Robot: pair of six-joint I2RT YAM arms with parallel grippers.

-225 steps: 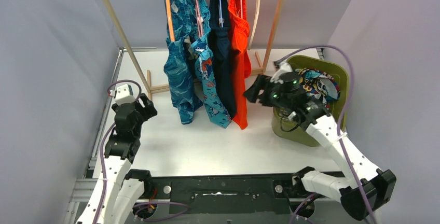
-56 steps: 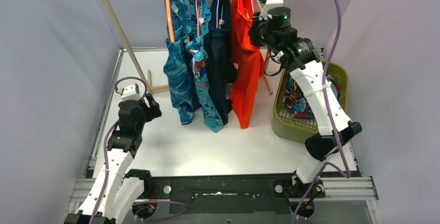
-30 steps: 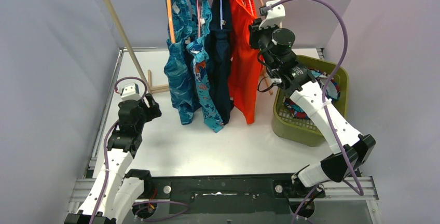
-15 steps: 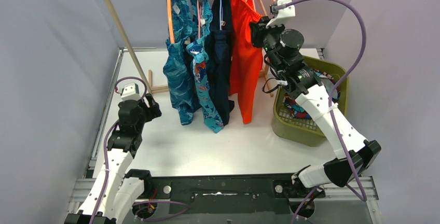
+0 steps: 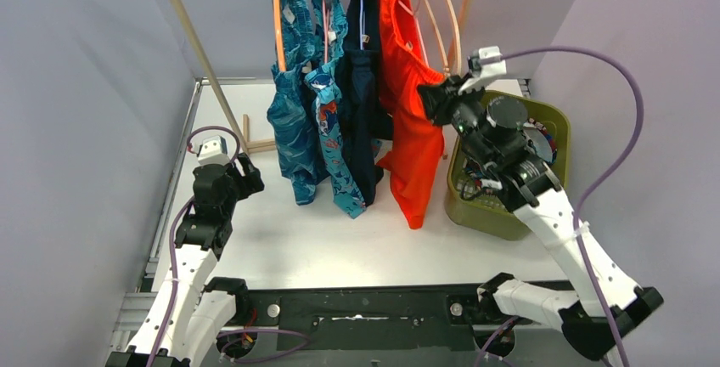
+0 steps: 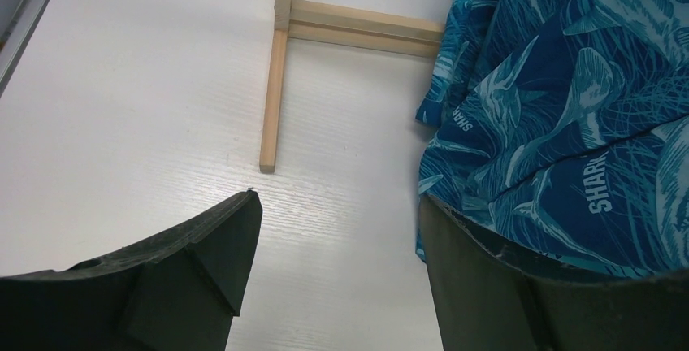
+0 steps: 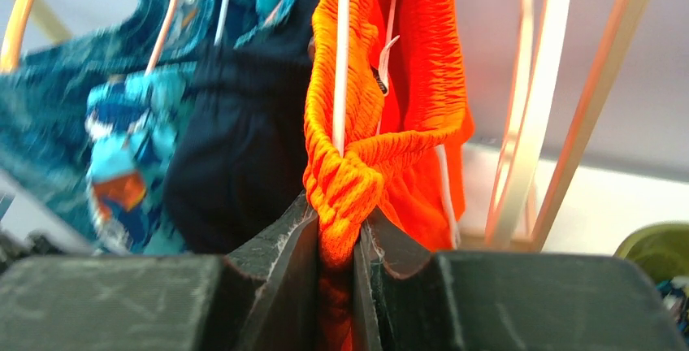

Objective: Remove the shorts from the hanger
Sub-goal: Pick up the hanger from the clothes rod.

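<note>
The orange-red shorts [image 5: 409, 133] hang from a white hanger [image 7: 341, 58] at the right end of the row. My right gripper [image 5: 435, 99] is shut on a bunched fold of their waistband [image 7: 345, 180], which is drawn out toward the right. To their left hang navy shorts [image 5: 361, 112], turquoise cartoon-print shorts [image 5: 333, 150] and teal print shorts [image 5: 291, 129]. My left gripper [image 5: 242, 173] is low at the left, open and empty [image 6: 337, 213], with the teal print shorts [image 6: 569, 107] just to its right.
A wooden rack [image 5: 191, 40] carries the hangers; its foot [image 6: 272, 99] lies on the white table. Empty hangers [image 5: 440, 10] hang right of the orange pair. A green basket [image 5: 556, 121] holding a multicolour patterned piece [image 5: 537, 136] stands at the right, partly behind my right arm.
My right gripper has come up and shut on the orange-red shorts' waistband, dragging it to the right. The left arm has moved only slightly.
</note>
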